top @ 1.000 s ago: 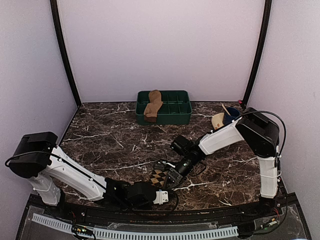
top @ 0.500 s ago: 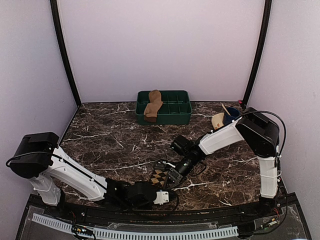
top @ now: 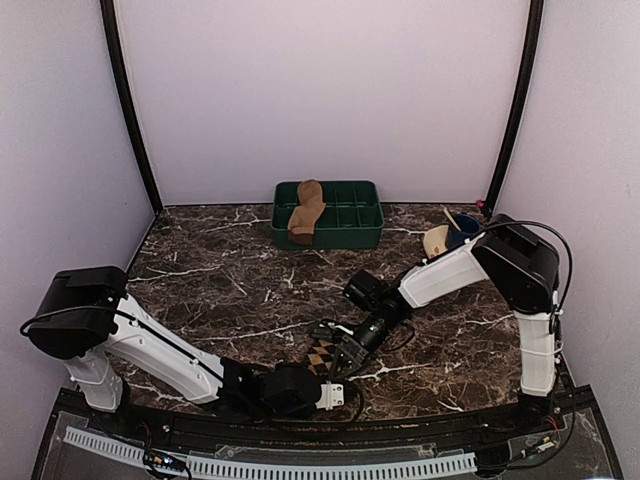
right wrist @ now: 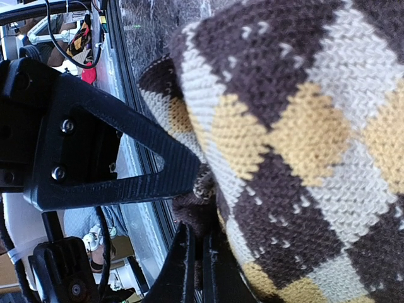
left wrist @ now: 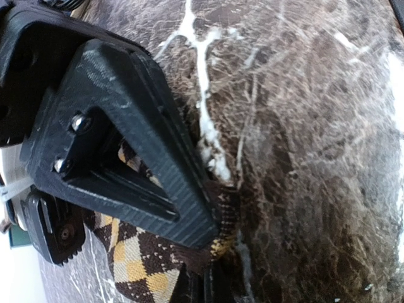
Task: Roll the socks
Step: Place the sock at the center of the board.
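Note:
The argyle sock [top: 320, 354] lies near the table's front edge, between both grippers. My left gripper [top: 327, 374] reaches it from the near side. In the left wrist view this gripper [left wrist: 216, 252] is shut on the argyle sock's [left wrist: 136, 265] dark brown edge. My right gripper [top: 346, 351] comes in from the right. It [right wrist: 199, 214] is also shut, pinching the brown cuff edge of the argyle sock [right wrist: 284, 126]. The plain tan sock [top: 305, 211] lies draped in the green tray [top: 350, 228] at the back.
A wooden bowl [top: 436, 241] and a blue bowl [top: 464, 228] stand at the back right, behind the right arm. The table's black front rail [top: 300, 440] runs just below the left wrist. Purple walls close in the sides and back.
My left gripper has shut on the argyle sock's edge, and its arm has shifted a little to the right. The right gripper has kept its grip and barely moved.

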